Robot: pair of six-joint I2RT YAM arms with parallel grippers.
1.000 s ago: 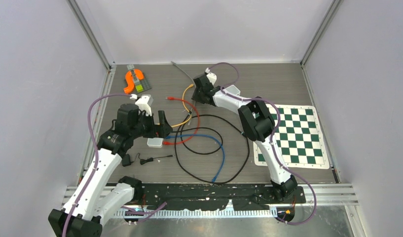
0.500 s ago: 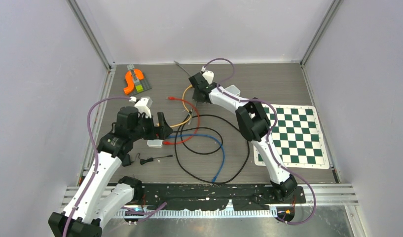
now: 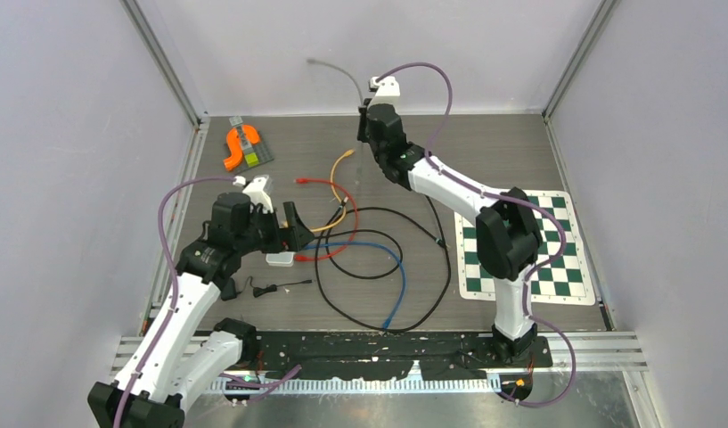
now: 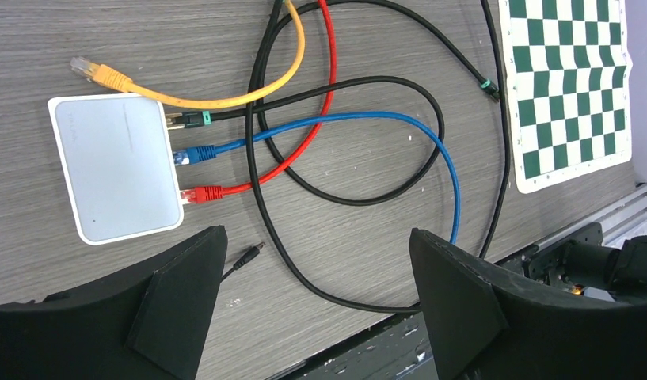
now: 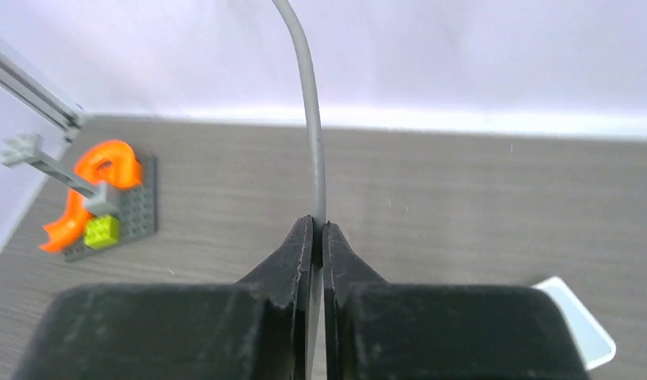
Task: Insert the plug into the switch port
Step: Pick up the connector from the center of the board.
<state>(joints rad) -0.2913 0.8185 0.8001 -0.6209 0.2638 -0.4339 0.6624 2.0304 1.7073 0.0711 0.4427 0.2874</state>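
In the right wrist view, the right claw was pinched shut on a grey cable. From above, this cable was high at the far side, well apart from the switch at near left. In the left wrist view, the left claw hovered wide beside the switch. We judged the carrying step in hand; next, the cable's end must reach a free port.

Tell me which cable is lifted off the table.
The grey cable, pinched between the right fingers and arcing up toward the back wall. The orange cable, red cable, blue cable and black cables all lie on the table.
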